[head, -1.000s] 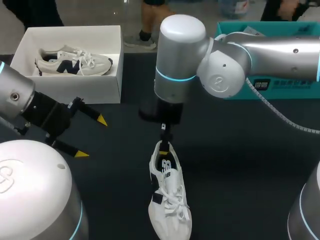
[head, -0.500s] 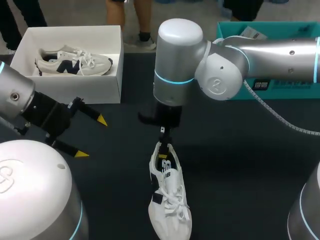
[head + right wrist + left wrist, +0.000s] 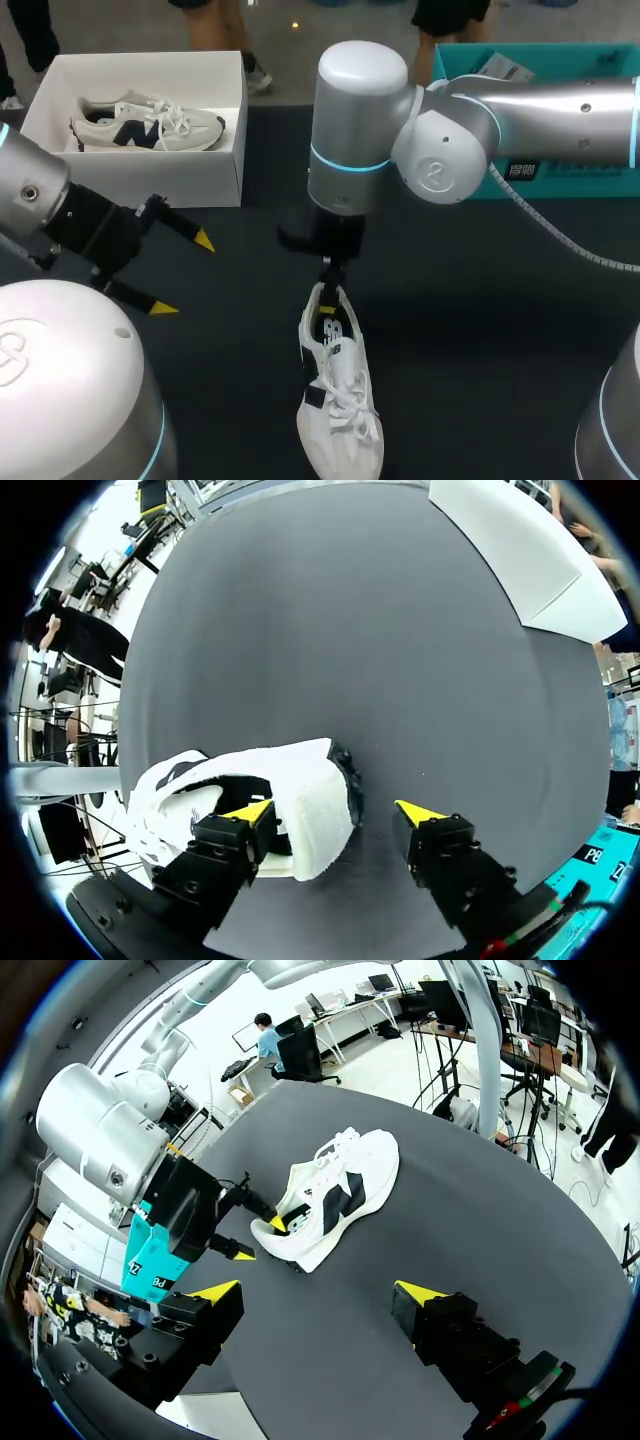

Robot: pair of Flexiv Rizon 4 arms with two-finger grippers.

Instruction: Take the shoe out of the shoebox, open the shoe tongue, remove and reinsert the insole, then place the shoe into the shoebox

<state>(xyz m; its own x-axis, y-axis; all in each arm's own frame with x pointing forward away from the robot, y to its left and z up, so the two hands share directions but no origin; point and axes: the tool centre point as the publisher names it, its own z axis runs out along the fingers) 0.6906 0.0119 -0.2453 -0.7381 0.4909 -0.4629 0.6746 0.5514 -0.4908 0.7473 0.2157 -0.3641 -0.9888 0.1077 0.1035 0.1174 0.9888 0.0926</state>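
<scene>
On the dark counter (image 3: 480, 330), about mid-way across: white shoe (image 3: 338, 390) w/ navy trim, out of its box. Stands sole down, laces up, long axis running near-to-far w/ a slight slant; toe toward the robot's side and a touch right, heel toward the far edge. Right tool (image 3: 330, 295) down at the heel, arm coming in from the right. In right wrist view, right tool (image 3: 334, 811) spread wide and straddling the heel collar of the shoe (image 3: 300, 780): one yellow tip inside the opening, the other outside, behind the heel and apart from it, so nothing clamped. Left tool (image 3: 183, 274) off to the left, well apart from the shoe, fingers wide, nothing between them. Left wrist view: left tool (image 3: 318, 1292) gaping over bare counter, shoe (image 3: 335, 1185) ahead. White shoebox (image 3: 140, 178) at far left, lid off, holding a second shoe (image 3: 145, 125) lying crosswise, toe to the right.
</scene>
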